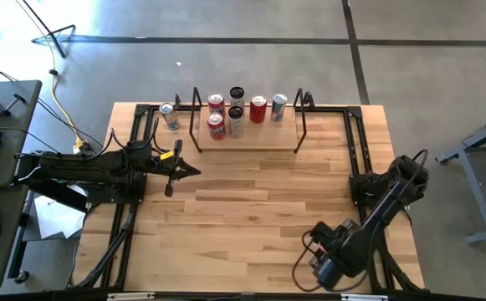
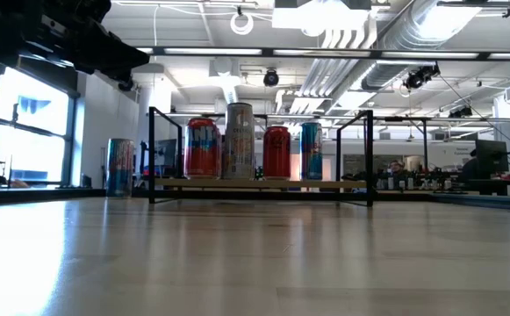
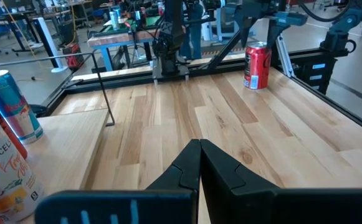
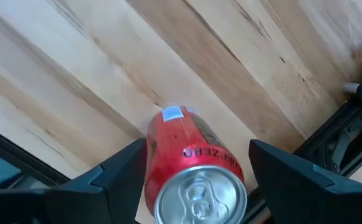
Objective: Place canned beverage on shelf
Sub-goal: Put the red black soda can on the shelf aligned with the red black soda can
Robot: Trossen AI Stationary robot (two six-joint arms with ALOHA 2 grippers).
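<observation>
The right end effector was at the near right corner of the light-wood table, with its two dark fingers spread wide on either side of a red aluminium can, not yet pressing it. The step seemed to be the grasp; next the fingers should close, then lift and carry it to the low wooden shelf with black wire ends at the far edge. The can stood upright, long axis vertical, top facing the wrist camera. The left end effector waited closed and empty near the shelf.
</observation>
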